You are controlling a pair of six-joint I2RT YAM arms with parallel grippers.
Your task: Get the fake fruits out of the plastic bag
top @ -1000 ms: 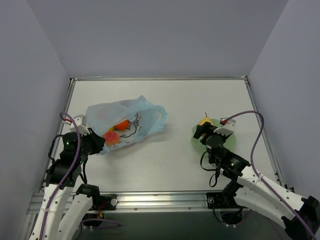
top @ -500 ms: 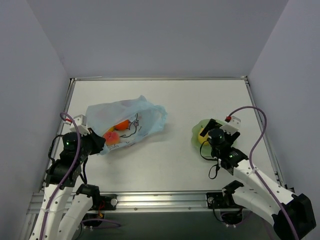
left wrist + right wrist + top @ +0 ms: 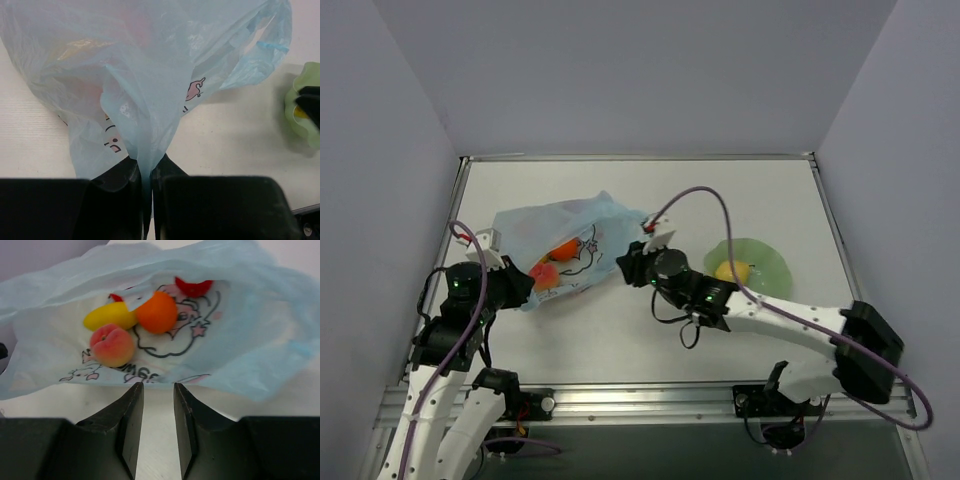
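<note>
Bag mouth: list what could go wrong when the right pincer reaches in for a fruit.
1. The right pincer stands narrowly open. The peach looks wider than the gap, so it may be pushed deeper instead of gripped.
2. The left pincer pinches only a thin fold of the bag. A shove could pull it free or drag the bag.
3. Loose film overhangs the opening and may get pinched too.

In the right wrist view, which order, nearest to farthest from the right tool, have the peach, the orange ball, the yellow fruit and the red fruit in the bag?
From the right tool:
1. Pinkish plastic peach, lower left.
2. Round orange plastic ball, centre.
3. Yellow lemon-shaped plastic fruit, left of the ball; nearly tied.
4. Red plastic fruit, top right, partly hidden.
</note>
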